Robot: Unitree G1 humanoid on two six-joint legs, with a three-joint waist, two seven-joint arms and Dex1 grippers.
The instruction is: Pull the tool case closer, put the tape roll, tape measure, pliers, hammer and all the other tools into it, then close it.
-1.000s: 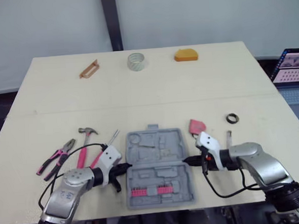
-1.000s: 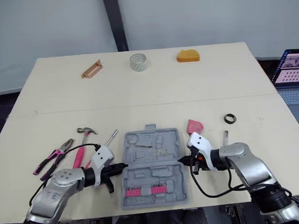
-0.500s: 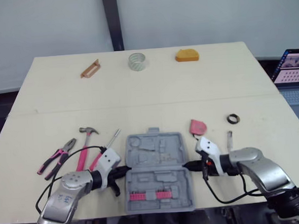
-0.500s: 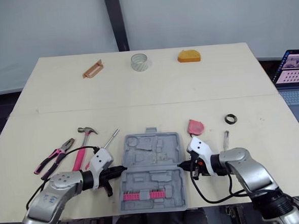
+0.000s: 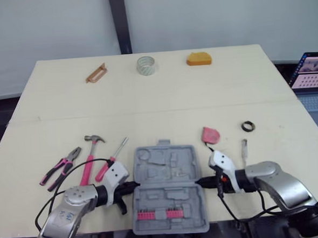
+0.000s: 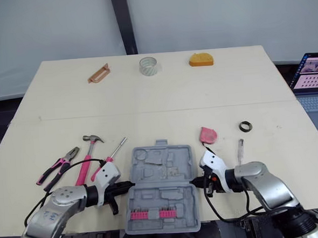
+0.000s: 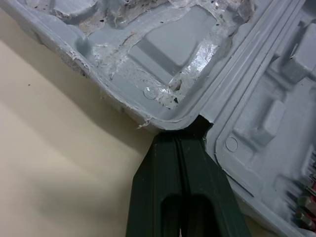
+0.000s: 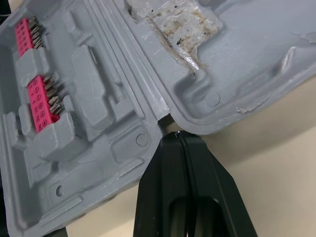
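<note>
**Left side.** Pliers point(image 5: 59, 169), hammer point(image 5: 90, 155) and a pink-handled screwdriver point(image 5: 112, 158) lie loose on the table point(image 5: 157, 97), just left of the case. None is touched by a gripper.

**Left gripper** point(image 5: 132, 185). The fingers point(image 7: 168, 182) are pressed together and grip nothing. Their tips sit in the notch at the hinge line on the case's left edge.

**Tool case** point(image 5: 167, 188). It lies open and flat at the near edge of the table, between the two grippers, lid half farther away. The near half carries pink bit holders; the moulded recesses are otherwise unfilled.

**Right gripper** point(image 5: 202, 182). The fingers point(image 8: 197, 187) are together, holding nothing, with their tips against the matching hinge notch on the right edge.

**Right side.** A pink tape measure point(image 5: 210, 135) lies just beyond the right gripper. A small metal piece point(image 5: 244, 147) and a black ring point(image 5: 248, 126) lie farther right. A pale roll point(image 5: 145, 65) stands well apart at the far edge.

**Assessment.** The step in hand is drawing the case closer, and it looks near its limit, with the case at the table's edge. The next move calls for backing both tips out of the notches and parting the fingers. Loading can then begin, likely with the nearest tools.
</note>
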